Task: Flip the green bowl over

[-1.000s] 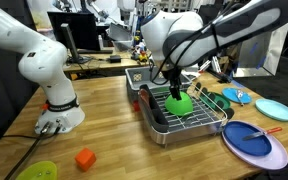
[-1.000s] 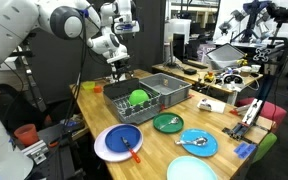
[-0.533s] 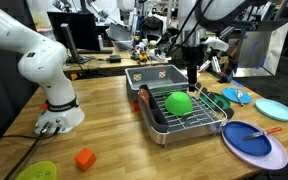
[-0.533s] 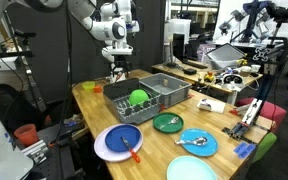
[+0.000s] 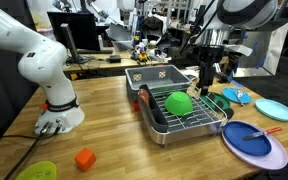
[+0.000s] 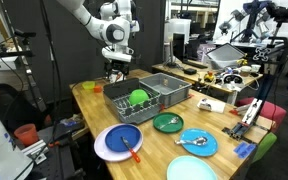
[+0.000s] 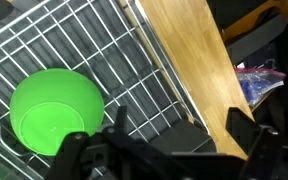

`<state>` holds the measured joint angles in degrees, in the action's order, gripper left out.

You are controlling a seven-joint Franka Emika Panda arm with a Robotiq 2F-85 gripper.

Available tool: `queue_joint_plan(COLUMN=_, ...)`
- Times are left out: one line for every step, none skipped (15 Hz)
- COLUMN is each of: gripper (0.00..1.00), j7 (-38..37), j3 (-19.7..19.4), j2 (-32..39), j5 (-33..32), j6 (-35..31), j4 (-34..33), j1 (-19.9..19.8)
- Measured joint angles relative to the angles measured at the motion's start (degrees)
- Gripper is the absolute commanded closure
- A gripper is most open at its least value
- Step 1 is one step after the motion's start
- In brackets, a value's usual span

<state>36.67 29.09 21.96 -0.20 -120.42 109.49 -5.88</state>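
Note:
The green bowl (image 5: 179,102) lies in the wire dish rack (image 5: 189,125) and looks dome-up, rim down. It also shows in the rack in an exterior view (image 6: 138,98) and at the lower left of the wrist view (image 7: 54,110). My gripper (image 5: 205,78) hangs above the rack's edge, beside the bowl and apart from it; it also shows in an exterior view (image 6: 115,70). In the wrist view its fingers (image 7: 179,130) are spread wide over the rack wires and the wooden table, with nothing between them.
A blue plate on a purple plate (image 5: 252,138), a dark green plate (image 5: 219,100) and a light-blue plate (image 5: 276,108) lie beside the rack. A lime dish (image 5: 34,171) and an orange block (image 5: 84,158) sit near the front. Another arm's base (image 5: 54,95) stands on the table.
The gripper has risen and moved off the green bowl toward the rack's edge. The bowl stays in the rack.

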Motion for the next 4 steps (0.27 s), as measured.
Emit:
queue_joint_plan(gripper=0.00, j7=0.00, j3=0.00, j2=-0.03, j5=0.01, j6=-0.11, j4=0.06, j1=0.04)
queue_joint_plan(gripper=0.00, j7=0.00, j3=-0.01, j2=-0.03, j5=0.01, j6=-0.19, j4=0.11, j1=0.03)
queue_joint_plan(gripper=0.00, j7=0.00, j3=-0.01, j2=-0.03, j5=0.01, j6=-0.26, j4=0.14, j1=0.02)
queue_joint_plan(gripper=0.00, j7=0.00, j3=-0.01, j2=-0.03, j5=0.01, j6=-0.31, j4=0.15, j1=0.02)
